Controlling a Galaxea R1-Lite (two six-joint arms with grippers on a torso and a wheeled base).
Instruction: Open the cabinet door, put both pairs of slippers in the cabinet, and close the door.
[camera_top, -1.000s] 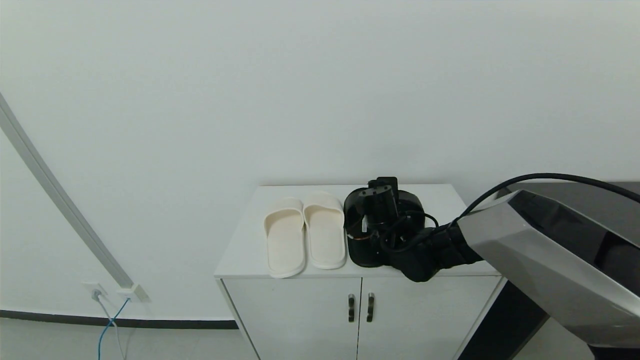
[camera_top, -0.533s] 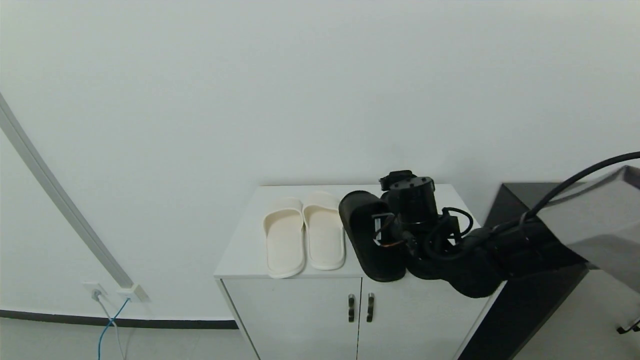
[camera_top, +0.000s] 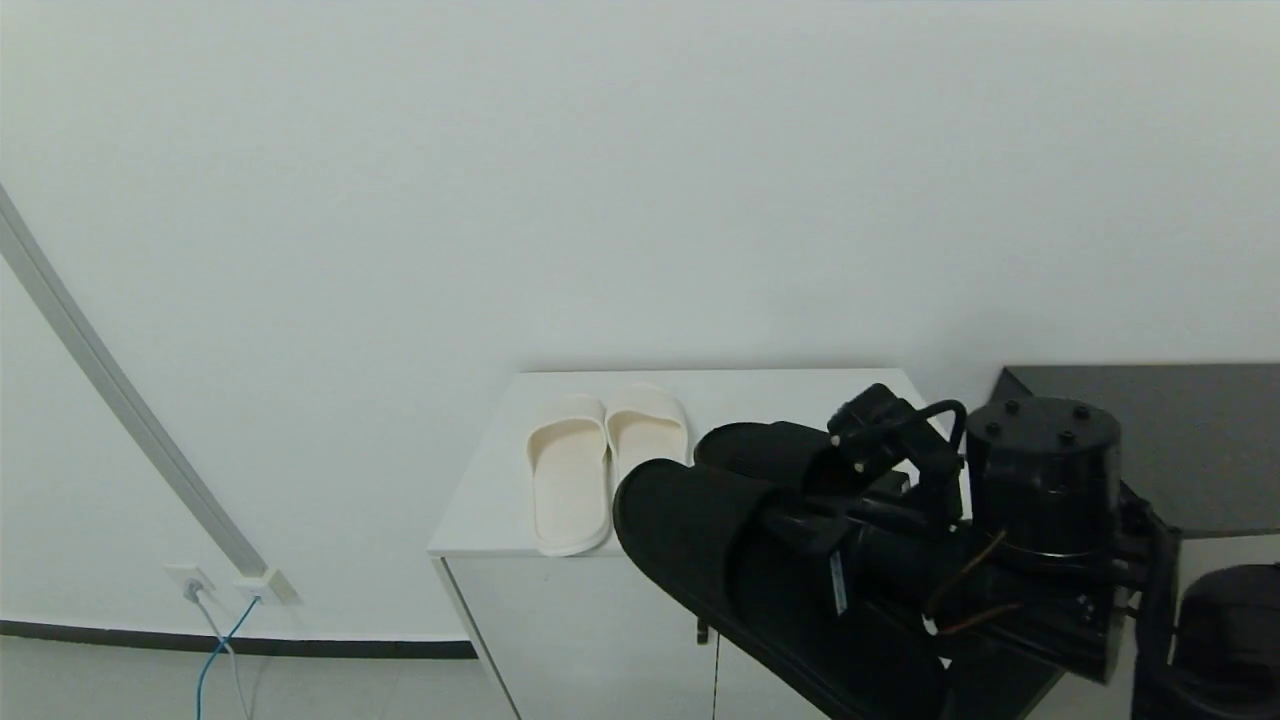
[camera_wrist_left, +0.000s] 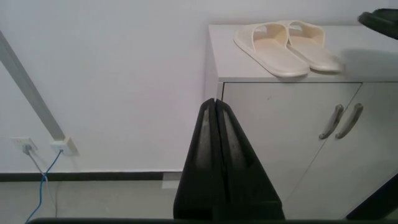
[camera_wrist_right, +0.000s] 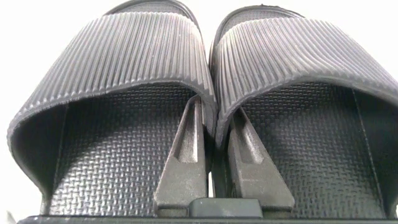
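Nearest you, at five o'clock in the head view, your right gripper (camera_wrist_right: 214, 121) pinches the black slippers (camera_top: 700, 530) by the inner edges of both straps, holding the pair tilted in front of the cabinet (camera_top: 480, 505). Your left gripper (camera_wrist_left: 216, 109) hangs off the cabinet's left side, fingers pressed together on nothing. Beyond, both cabinet doors (camera_wrist_left: 280, 130) are closed, and the white slippers (camera_top: 605, 465) lie on top, at ten o'clock from the black pair.

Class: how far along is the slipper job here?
Done: nothing stored; the cabinet doors are shut. In hand: the right gripper grips the black slippers, held in the air. Left: open a door, stow them and the white slippers lying on the cabinet top, then close.
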